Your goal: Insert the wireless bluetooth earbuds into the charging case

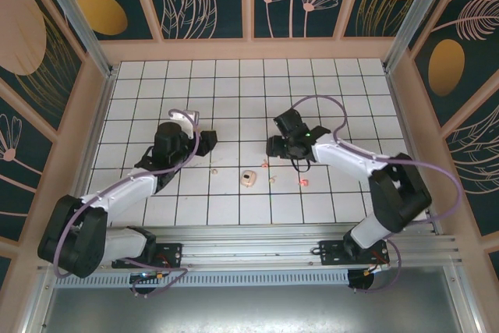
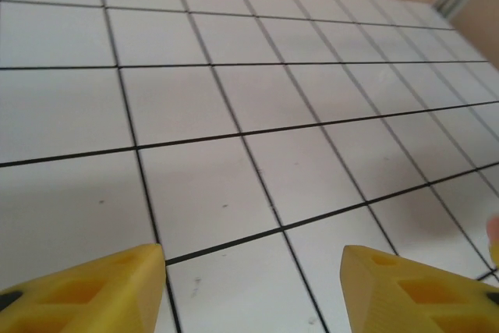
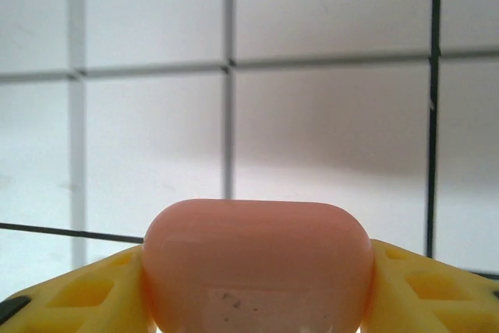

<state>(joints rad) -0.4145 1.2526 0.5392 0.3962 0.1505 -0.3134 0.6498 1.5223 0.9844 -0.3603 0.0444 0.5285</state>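
Table [image 1: 234,83] of white tiles carries everything. Right gripper [image 1: 274,146], near the middle, is clamped on a pink case [image 3: 257,263], pinched across its rounded sides. A smooth shell like that could squirt free if squeezed harder or tilted. Left gripper [image 2: 251,255] hangs spread over bare tiles left of centre, holding nothing. A cream case [image 1: 249,178] lies open on the near side of the middle. The earbuds [image 1: 272,178] lie loose around it, with a pink earbud [image 1: 305,183] further right. A careless sweep of either arm would likely scatter them.
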